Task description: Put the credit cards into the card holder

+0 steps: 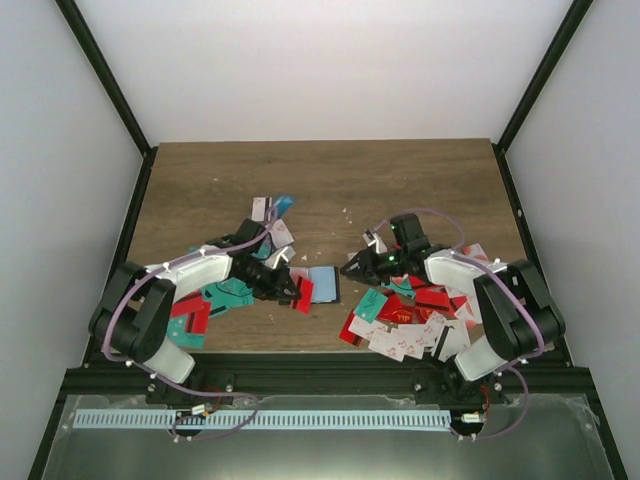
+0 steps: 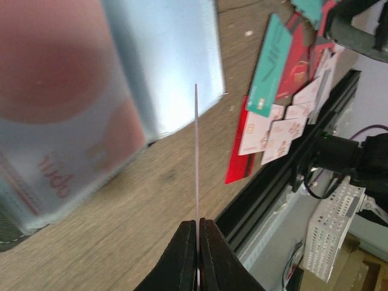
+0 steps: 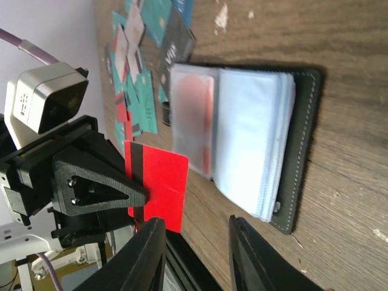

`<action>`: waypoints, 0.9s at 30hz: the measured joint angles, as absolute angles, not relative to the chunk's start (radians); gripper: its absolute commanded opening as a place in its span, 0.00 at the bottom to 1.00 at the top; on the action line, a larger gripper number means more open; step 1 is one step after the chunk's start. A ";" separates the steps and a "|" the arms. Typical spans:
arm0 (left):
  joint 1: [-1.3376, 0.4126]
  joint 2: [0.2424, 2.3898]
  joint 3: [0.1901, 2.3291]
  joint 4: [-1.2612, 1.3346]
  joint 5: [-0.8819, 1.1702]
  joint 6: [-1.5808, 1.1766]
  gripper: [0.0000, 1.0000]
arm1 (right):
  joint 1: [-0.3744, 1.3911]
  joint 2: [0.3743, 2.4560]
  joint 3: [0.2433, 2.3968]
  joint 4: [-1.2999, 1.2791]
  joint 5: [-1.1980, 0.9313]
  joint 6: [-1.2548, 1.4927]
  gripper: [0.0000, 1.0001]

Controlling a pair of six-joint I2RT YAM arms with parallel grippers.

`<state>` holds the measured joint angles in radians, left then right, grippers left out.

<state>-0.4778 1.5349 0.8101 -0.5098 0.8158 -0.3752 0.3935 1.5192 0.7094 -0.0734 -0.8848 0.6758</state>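
Card holder (image 1: 322,285) lies open on the table (image 1: 400,180). Top view: left gripper (image 1: 298,292) at its 9 o'clock is clenched on a red card (image 1: 304,300). Right gripper (image 1: 350,268) sits at 2 o'clock, credit cards (image 1: 405,325) heaped at 4 o'clock. Left wrist: fingers (image 2: 182,260) pinch the card, seen edge-on, holder at 11 o'clock. Right wrist: jaws apart, nothing between, holder at 1 o'clock.

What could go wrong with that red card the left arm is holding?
The left gripper pinches the red card only by one edge, so it may twist or slip at the sleeves. The card holder lies loose; the right gripper is open, not pinning it, so it might slide.
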 measured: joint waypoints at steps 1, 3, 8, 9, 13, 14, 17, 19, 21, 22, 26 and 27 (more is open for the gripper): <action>-0.477 1.550 0.810 -0.518 0.813 -0.364 0.04 | 0.398 1.533 0.709 -0.080 -0.884 0.670 0.31; -0.473 1.573 0.811 -0.535 0.805 -0.349 0.04 | 0.407 1.555 0.709 -0.088 -0.883 0.657 0.30; -0.462 1.593 0.827 -0.565 0.792 -0.322 0.04 | 0.417 1.598 0.710 -0.102 -0.879 0.631 0.29; -0.459 1.599 0.834 -0.569 0.789 -0.315 0.04 | 0.417 1.603 0.710 -0.104 -0.878 0.626 0.29; -0.456 1.622 0.848 -0.576 0.782 -0.299 0.04 | 0.418 1.623 0.714 -0.107 -0.877 0.613 0.28; -0.456 1.628 0.850 -0.579 0.779 -0.294 0.04 | 0.418 1.630 0.715 -0.107 -0.877 0.609 0.28; -0.456 1.646 0.860 -0.587 0.770 -0.284 0.04 | 0.419 1.654 0.726 -0.112 -0.877 0.600 0.27; -0.454 1.661 0.870 -0.590 0.765 -0.281 0.04 | 0.419 1.664 0.729 -0.114 -0.877 0.595 0.27; -0.453 1.678 0.884 -0.593 0.762 -0.277 0.04 | 0.419 1.674 0.735 -0.117 -0.877 0.591 0.26; -0.452 1.686 0.891 -0.594 0.760 -0.274 0.04 | 0.419 1.679 0.738 -0.120 -0.877 0.589 0.26; -0.452 1.711 0.918 -0.601 0.759 -0.259 0.04 | 0.419 1.695 0.749 -0.123 -0.877 0.581 0.25; -0.452 1.716 0.925 -0.605 0.756 -0.256 0.04 | 0.419 1.700 0.751 -0.126 -0.878 0.580 0.25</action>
<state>-0.4519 1.7164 0.9245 -0.6052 0.7563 -0.2558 0.4194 1.7000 0.7513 -0.1257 -0.8776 0.5797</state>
